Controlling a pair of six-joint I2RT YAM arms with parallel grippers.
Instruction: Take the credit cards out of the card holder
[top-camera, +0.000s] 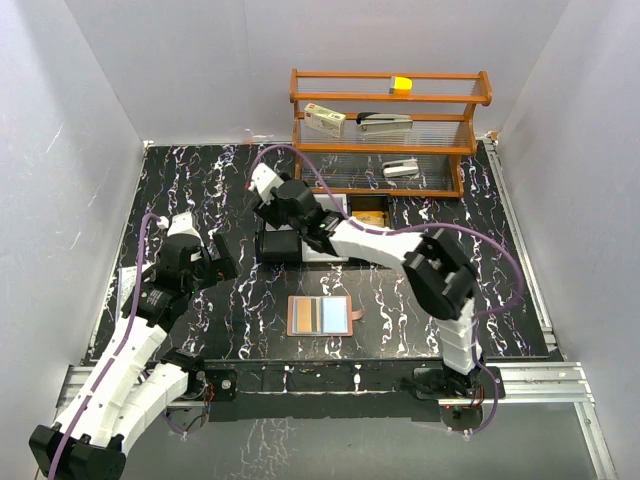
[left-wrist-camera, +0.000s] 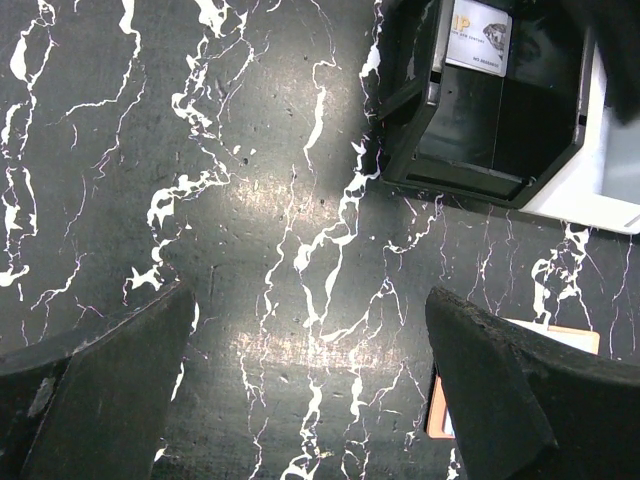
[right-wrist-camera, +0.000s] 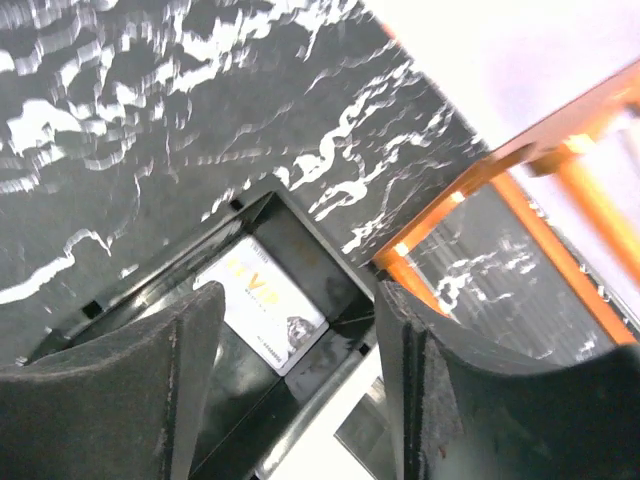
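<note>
The card holder (top-camera: 320, 315) lies opened flat near the table's front edge, salmon rim around a pale blue-grey inside; its corner (left-wrist-camera: 548, 338) shows beside my left gripper's right finger. A white credit card (right-wrist-camera: 262, 315) with gold lettering lies in the black tray (top-camera: 280, 246), also seen as the card (left-wrist-camera: 478, 38). My right gripper (right-wrist-camera: 300, 300) hangs open over that tray with nothing between its fingers. My left gripper (left-wrist-camera: 310, 300) stands wide open above bare table, left of the holder, holding nothing.
A white tray (left-wrist-camera: 612, 170) sits against the black tray (left-wrist-camera: 470, 120) on its right. An orange wooden shelf (top-camera: 385, 130) with a stapler, a small box and a yellow block stands at the back. White walls close in the table on three sides.
</note>
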